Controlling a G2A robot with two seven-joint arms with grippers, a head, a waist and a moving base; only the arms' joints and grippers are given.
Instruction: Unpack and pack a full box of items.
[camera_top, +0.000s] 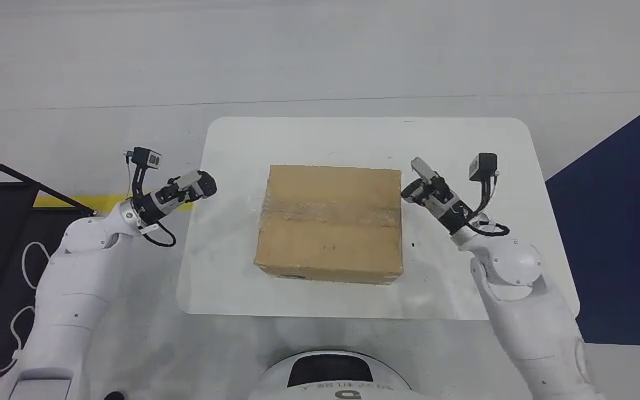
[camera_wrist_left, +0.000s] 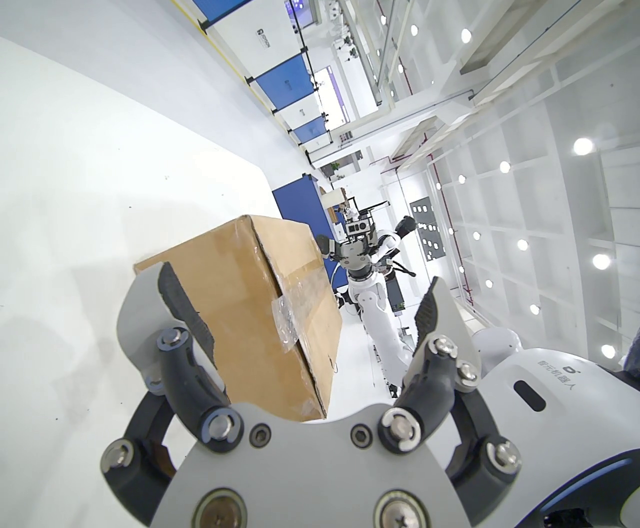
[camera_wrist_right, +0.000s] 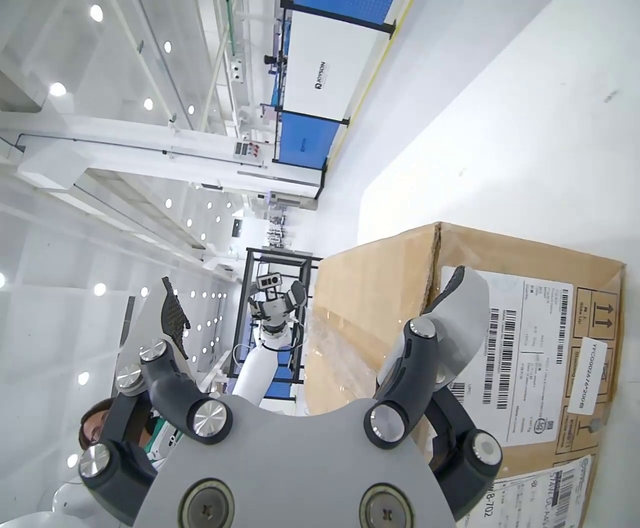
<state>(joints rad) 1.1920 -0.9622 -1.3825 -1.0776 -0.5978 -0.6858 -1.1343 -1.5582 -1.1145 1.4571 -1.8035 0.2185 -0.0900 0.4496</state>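
A brown box (camera_top: 330, 222) sits shut in the middle of the white counter (camera_top: 230, 285). Clear tape (camera_wrist_left: 295, 310) runs along its top. The left gripper (camera_top: 208, 184) is over the left edge of the counter, apart from the box. It is wide open and holds nothing. The right gripper (camera_top: 412, 186) is just beside the box's right side, where the labels (camera_wrist_right: 530, 350) are. It is wide open too, and holds nothing.

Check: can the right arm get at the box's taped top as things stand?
Probably yes: the right gripper hangs open beside the box, with nothing between them or on its top.
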